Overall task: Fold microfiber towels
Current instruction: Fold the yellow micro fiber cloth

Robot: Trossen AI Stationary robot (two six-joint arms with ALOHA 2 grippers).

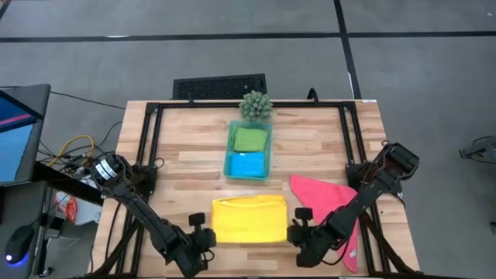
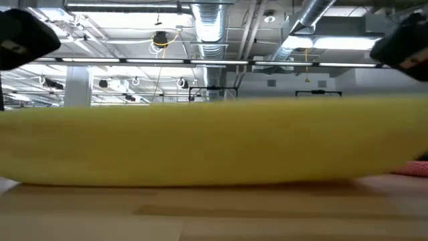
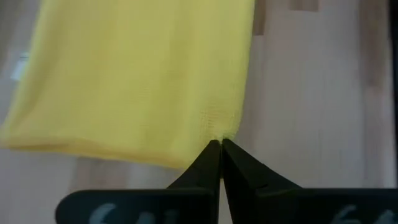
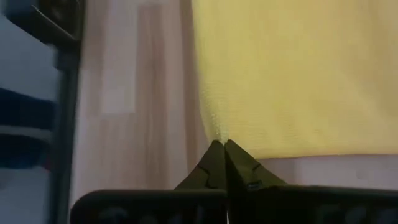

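A yellow towel (image 1: 248, 220) lies spread near the table's front edge, and in the low view the yellow towel (image 2: 214, 140) fills the whole width. My left gripper (image 3: 221, 142) is shut at its near left corner, and my right gripper (image 4: 219, 143) is shut at its near right corner. A pink towel (image 1: 325, 198) lies crumpled on the table to the right. A green towel (image 1: 250, 139) and a blue towel (image 1: 248, 163) lie folded in the teal tray (image 1: 227, 164). My left gripper pinches the yellow towel's near left corner (image 3: 227, 132) between its two fingertips, slanting down from the near left. The corner is still on the wood; the cloth beyond it lies flat on the table. My right gripper pinches the yellow towel's near right corner (image 4: 216, 134) between its two fingertips, slanting down from the near right. That corner is still on the wood too, and the towel's far part stays on the table.
The teal tray stands at the table's middle, with a small spiky green plant (image 1: 256, 105) behind it. Black frame rails (image 1: 151, 147) run along the table's left, right and far sides. Bare wood lies between the yellow towel and the tray.
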